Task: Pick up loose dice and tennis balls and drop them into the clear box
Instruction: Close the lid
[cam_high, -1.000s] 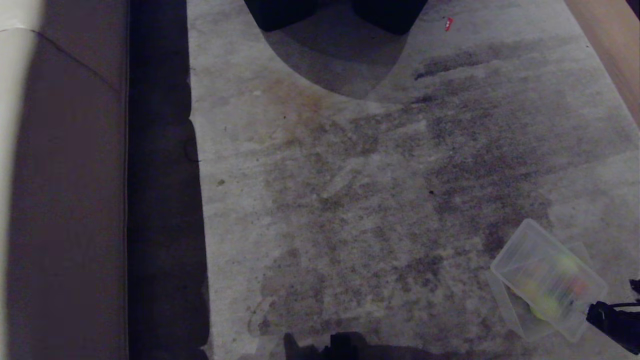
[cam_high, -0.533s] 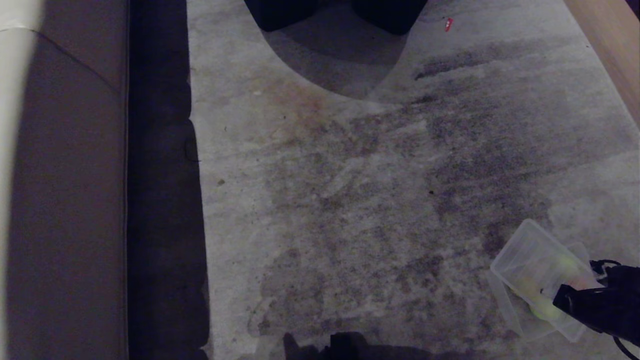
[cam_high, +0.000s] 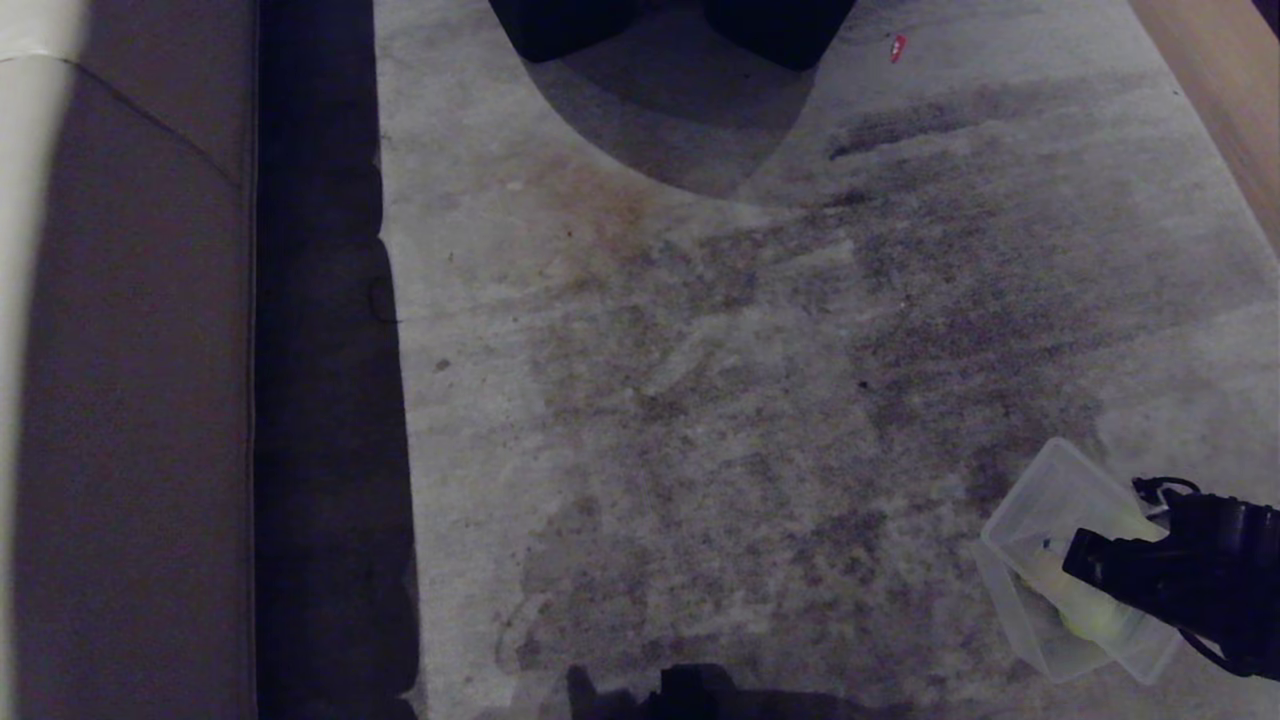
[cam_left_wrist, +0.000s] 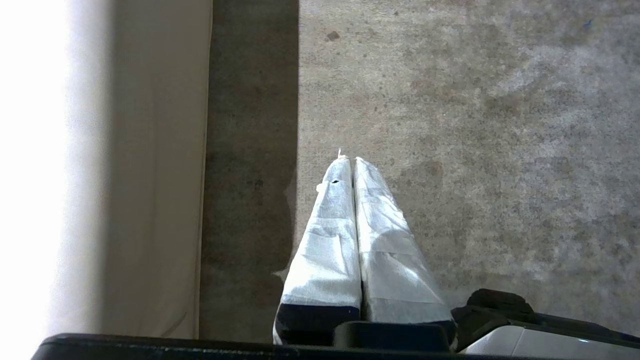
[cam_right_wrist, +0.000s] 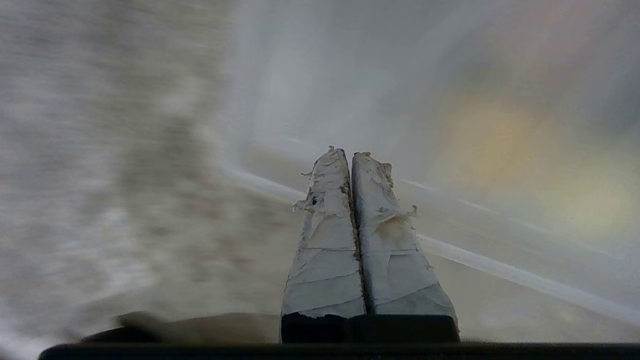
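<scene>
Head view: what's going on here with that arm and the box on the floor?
The right gripper is over the clear box, which sits on the stained floor at the robot's right. Its fingers are shut with nothing between them. A yellow-green tennis ball lies in the box; anything else inside is hidden by the arm. The left gripper is shut and parked above the floor beside a pale wall.

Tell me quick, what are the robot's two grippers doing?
Left gripper: shut, holding nothing, parked above the floor.
Right gripper: shut, holding nothing, over the clear box.
</scene>
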